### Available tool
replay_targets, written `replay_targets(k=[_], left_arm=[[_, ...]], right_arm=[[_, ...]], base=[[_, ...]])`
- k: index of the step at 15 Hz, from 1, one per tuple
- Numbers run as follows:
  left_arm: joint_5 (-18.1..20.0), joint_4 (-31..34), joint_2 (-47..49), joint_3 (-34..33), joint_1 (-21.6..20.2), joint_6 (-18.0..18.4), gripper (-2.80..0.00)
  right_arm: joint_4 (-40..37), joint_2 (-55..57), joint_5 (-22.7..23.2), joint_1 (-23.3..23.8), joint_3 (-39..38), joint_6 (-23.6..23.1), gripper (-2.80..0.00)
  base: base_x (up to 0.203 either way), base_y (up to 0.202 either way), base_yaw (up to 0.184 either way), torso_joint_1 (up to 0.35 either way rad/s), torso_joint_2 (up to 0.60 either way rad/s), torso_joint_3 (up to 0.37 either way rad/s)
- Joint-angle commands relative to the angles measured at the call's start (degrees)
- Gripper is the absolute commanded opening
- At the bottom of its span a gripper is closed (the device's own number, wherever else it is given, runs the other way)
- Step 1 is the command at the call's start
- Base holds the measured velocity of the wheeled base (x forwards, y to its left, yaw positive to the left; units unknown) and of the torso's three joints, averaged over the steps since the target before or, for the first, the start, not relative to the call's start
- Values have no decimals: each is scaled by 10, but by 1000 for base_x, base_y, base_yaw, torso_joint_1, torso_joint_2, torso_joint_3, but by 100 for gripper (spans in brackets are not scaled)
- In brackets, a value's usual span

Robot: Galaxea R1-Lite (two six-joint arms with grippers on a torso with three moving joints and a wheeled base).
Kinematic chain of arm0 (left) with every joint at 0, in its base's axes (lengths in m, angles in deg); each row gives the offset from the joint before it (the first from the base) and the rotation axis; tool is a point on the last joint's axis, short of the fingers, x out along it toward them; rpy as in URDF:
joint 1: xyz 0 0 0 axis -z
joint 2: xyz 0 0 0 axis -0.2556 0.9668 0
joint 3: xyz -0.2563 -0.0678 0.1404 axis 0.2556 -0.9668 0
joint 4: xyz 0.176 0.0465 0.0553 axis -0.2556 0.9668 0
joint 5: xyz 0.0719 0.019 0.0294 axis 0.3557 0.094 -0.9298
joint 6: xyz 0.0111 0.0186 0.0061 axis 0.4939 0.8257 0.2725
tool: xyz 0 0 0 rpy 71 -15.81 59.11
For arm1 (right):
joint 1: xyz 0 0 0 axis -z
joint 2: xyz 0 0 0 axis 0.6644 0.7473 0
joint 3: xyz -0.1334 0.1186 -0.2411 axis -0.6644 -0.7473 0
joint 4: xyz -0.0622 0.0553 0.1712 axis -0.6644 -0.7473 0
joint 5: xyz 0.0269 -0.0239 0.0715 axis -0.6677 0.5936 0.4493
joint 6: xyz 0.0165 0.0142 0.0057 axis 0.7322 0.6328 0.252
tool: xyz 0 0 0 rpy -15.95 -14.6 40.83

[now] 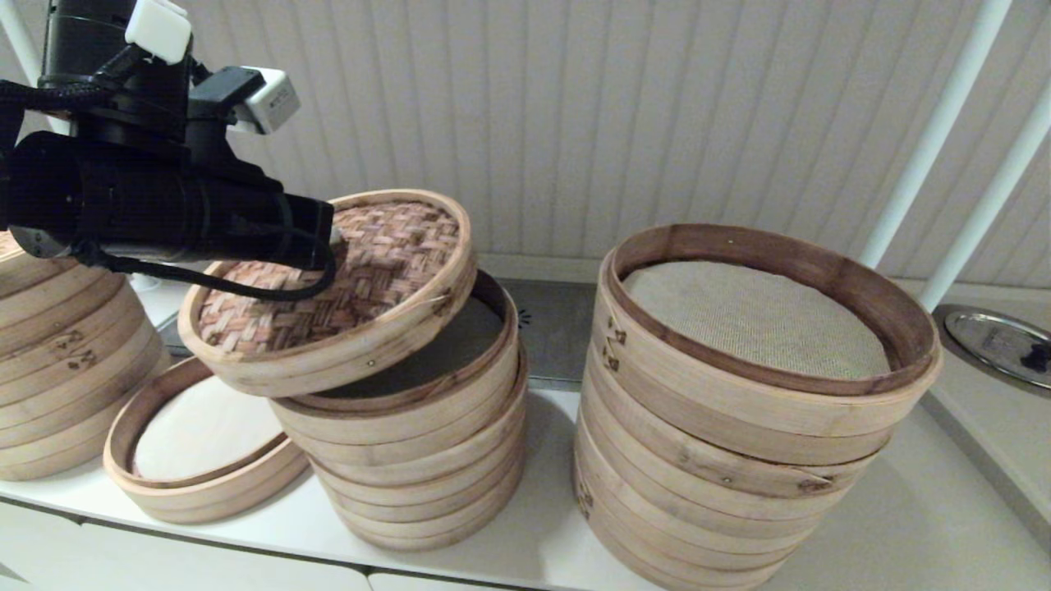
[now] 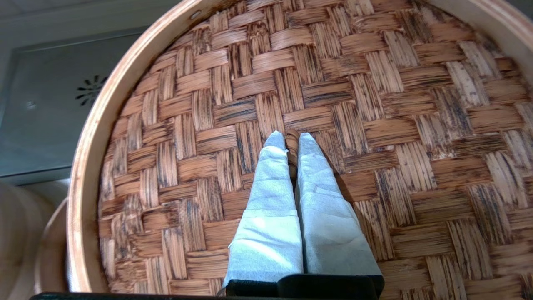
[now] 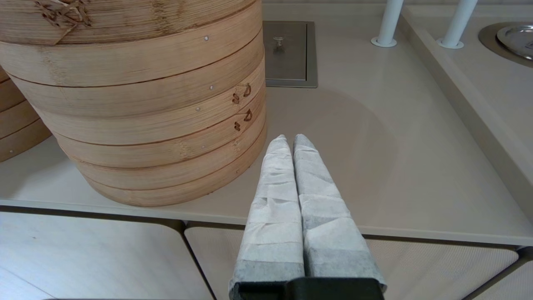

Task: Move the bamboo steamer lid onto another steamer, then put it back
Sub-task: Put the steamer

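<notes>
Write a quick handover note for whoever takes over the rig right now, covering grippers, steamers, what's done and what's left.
Left gripper: shut on the centre loop of the bamboo steamer lid, holding it tilted over the medium steamer stack, one edge near its rim.
Right gripper: shut on nothing, parked off the counter edge beside the wide stack.
Done: lid gripped and raised.
Left: which leg this is can't be told.

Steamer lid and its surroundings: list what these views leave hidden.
- Head view: the left gripper on the lid is hidden by its own arm.
- Head view: the liner of the middle stack is shadowed under the tilted lid.
- Head view: the left stack is cut off by the edge.
</notes>
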Motion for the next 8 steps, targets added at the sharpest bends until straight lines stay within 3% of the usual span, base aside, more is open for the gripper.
replay_targets(k=[1, 8], left_arm=[[-1, 1, -3, 0, -10, 8, -280], [-3, 9, -12, 1, -41, 24, -280]], right_arm=[[1, 0, 0, 0, -1, 0, -280], [0, 1, 0, -1, -1, 0, -280]], base=[[0, 0, 0, 0, 0, 0], [0, 0, 0, 0, 0, 0]])
